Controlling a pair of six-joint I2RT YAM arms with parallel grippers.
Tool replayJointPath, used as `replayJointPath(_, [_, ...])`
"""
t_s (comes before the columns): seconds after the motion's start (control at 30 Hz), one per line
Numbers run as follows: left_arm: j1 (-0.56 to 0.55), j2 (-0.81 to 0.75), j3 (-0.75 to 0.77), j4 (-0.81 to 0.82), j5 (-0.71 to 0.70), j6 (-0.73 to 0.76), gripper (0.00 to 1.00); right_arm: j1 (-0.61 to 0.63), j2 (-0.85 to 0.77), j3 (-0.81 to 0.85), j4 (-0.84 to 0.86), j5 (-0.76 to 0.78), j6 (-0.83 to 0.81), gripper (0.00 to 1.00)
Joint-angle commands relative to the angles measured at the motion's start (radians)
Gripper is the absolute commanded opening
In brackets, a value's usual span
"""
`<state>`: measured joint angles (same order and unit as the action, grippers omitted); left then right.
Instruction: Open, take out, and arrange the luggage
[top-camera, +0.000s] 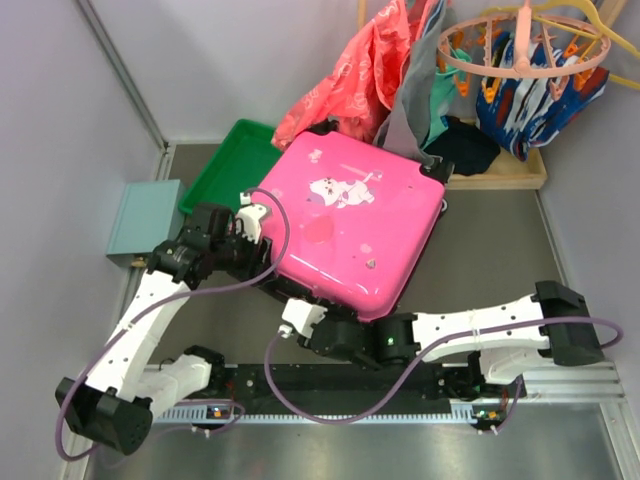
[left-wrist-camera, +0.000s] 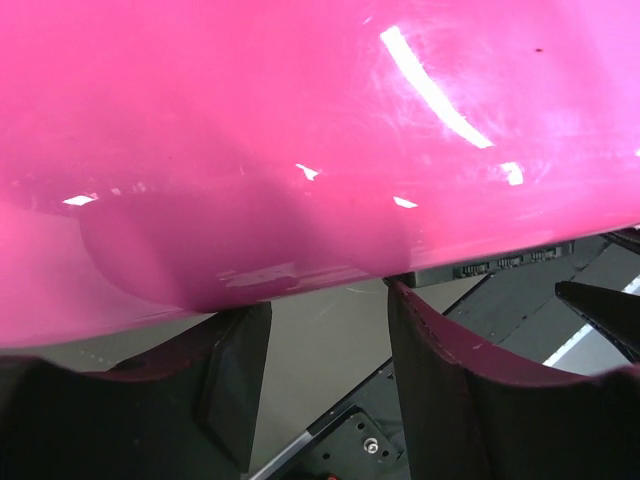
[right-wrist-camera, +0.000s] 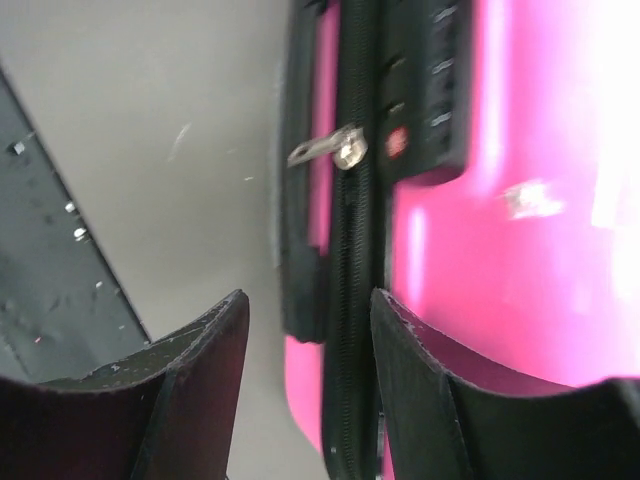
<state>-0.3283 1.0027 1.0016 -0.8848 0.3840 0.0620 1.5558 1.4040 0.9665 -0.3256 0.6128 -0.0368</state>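
The luggage (top-camera: 355, 225), a hot-pink hard-shell suitcase with white stickers, lies flat and closed in the middle of the floor. My left gripper (top-camera: 255, 222) is at its left edge. In the left wrist view the glossy pink shell (left-wrist-camera: 300, 130) fills the top, and the left gripper (left-wrist-camera: 325, 305) stands open just under its rim with only floor between the fingers. My right gripper (top-camera: 296, 320) is at the suitcase's near corner. In the right wrist view it (right-wrist-camera: 310, 300) is open, facing the black zip seam (right-wrist-camera: 352, 260). A silver zipper pull (right-wrist-camera: 335, 148) and the black lock (right-wrist-camera: 420, 90) lie ahead.
A green tray (top-camera: 225, 165) sits behind the suitcase's left corner, and a pale-teal box (top-camera: 145, 220) stands by the left wall. Clothes (top-camera: 350, 70) hang at the back, beside a round pink drying hanger (top-camera: 525, 45) over a wooden board (top-camera: 500, 178). The arms' base rail (top-camera: 400, 395) runs along the near edge.
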Motion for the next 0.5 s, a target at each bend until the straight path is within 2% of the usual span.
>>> replayJointPath(0.0, [-0.002,-0.036,-0.021,0.109,0.034,-0.02,0.56,-0.025,-0.004,0.077,-0.086,0.214,-0.001,0.52])
replayJointPath(0.13, [-0.002,-0.05,0.031,0.122,0.039,-0.025,0.56,-0.077,0.001,0.109,-0.208,0.248,0.075,0.52])
replayJointPath(0.17, [-0.002,-0.052,0.048,0.118,0.052,-0.025,0.56,-0.124,-0.034,0.095,-0.217,0.226,0.086,0.52])
replayJointPath(0.3, [-0.002,-0.053,0.147,0.101,0.066,-0.033,0.58,-0.184,-0.135,0.0,-0.214,0.209,0.112,0.52])
replayJointPath(0.4, [-0.002,-0.047,0.163,0.118,-0.052,-0.019,0.58,-0.206,-0.184,-0.041,-0.265,0.238,0.15,0.51])
replayJointPath(0.47, [-0.002,-0.036,0.152,0.138,-0.19,0.015,0.58,-0.215,-0.2,-0.054,-0.311,0.242,0.181,0.51])
